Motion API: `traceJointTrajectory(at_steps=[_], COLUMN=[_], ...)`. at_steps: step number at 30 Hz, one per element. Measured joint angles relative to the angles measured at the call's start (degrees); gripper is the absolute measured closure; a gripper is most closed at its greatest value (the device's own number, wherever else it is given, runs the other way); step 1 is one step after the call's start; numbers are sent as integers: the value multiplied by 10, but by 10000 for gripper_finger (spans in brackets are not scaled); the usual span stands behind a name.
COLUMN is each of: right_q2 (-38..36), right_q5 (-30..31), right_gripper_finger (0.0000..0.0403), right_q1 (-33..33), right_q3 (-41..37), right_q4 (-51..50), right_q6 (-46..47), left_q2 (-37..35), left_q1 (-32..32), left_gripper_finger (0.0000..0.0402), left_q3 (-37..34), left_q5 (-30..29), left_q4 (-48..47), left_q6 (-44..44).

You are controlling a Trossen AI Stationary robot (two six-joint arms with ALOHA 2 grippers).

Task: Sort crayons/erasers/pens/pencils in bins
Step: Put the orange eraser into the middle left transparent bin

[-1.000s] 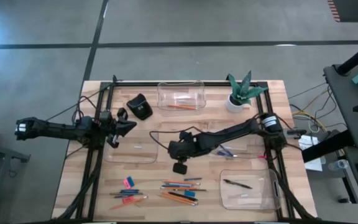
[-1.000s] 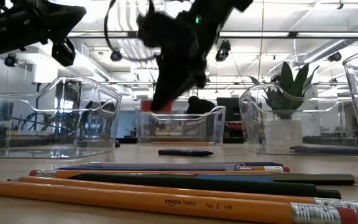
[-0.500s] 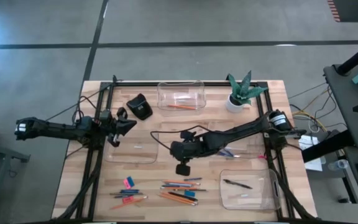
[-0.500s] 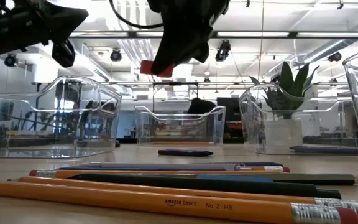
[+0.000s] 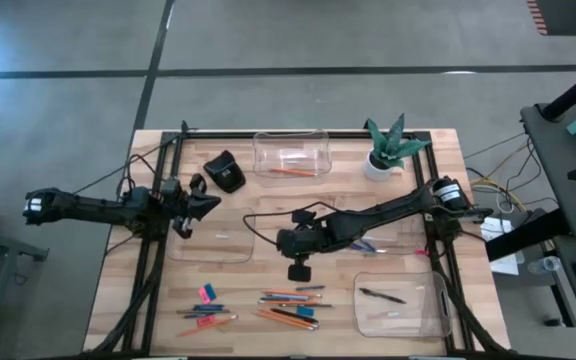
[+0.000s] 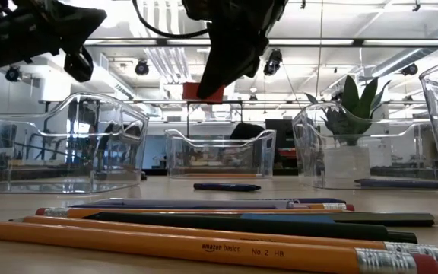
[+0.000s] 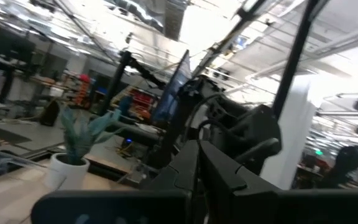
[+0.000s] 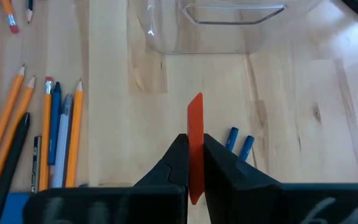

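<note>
My right gripper (image 5: 282, 241) hangs over the middle of the table, shut on a small red eraser (image 8: 195, 127), which also shows in the low view as a red block (image 6: 202, 92). Loose pencils, pens and erasers (image 5: 288, 310) lie near the front edge. Four clear bins stand around: the far one (image 5: 290, 153) holds pencils, the left one (image 5: 208, 243) lies ahead of the gripper, the right one (image 5: 380, 240) holds blue pens, and the near-right one (image 5: 398, 305) holds a black pen. My left gripper (image 5: 208, 203) waits shut at the left, raised. My right gripper pinches the eraser's two flat faces (image 8: 195, 155) between its two fingers. The fingers slant down from the table's right side. The eraser's free end (image 8: 196, 102) sticks out past the fingertips, and it is lifted clear of the table.
Two short blue crayons (image 8: 238, 142) lie on the bare wood below the right gripper. A black lump-shaped object (image 5: 226, 172) sits at the far left and a potted plant (image 5: 386, 150) at the far right. Black frame rails run along both sides.
My right gripper has risen with the red eraser, staying shut on it, and has rolled slightly. The eraser now hangs well above the far bin's rim in the low view.
</note>
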Motion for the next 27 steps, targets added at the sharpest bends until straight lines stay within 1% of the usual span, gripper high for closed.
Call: traceJointTrajectory(at_steps=[4, 7, 9, 12, 14, 18, 19, 22, 27], right_q2=[0, 0, 0, 0, 0, 0, 0, -1, -20], right_q5=[0, 0, 0, 0, 0, 0, 0, 0, -1], right_gripper_finger=[390, 390, 390, 390, 390, 390, 390, 390, 390], right_q1=[0, 0, 0, 1, 3, 10, 12, 19, 25], right_q3=[0, 0, 0, 0, 0, 0, 0, 0, 0], right_q4=[4, 12, 18, 33, 39, 43, 42, 37, 6], right_q6=[0, 6, 7, 7, 7, 11, 14, 16, 27], left_q2=[5, 12, 18, 31, 39, 60, 68, 90, 123], left_q1=[0, 0, 0, 0, 0, -1, -2, -5, -5], left_gripper_finger=[402, 402, 402, 402, 402, 400, 397, 378, 321], left_q3=[0, 0, 0, 4, 18, 40, 43, 48, 55], left_q5=[3, 15, 15, 15, 20, 109, 123, 129, 130], left_q4=[0, 4, 22, 50, 60, 61, 61, 60, 53], left_q6=[-1, -33, -46, -41, -43, -44, -45, -42, -32])
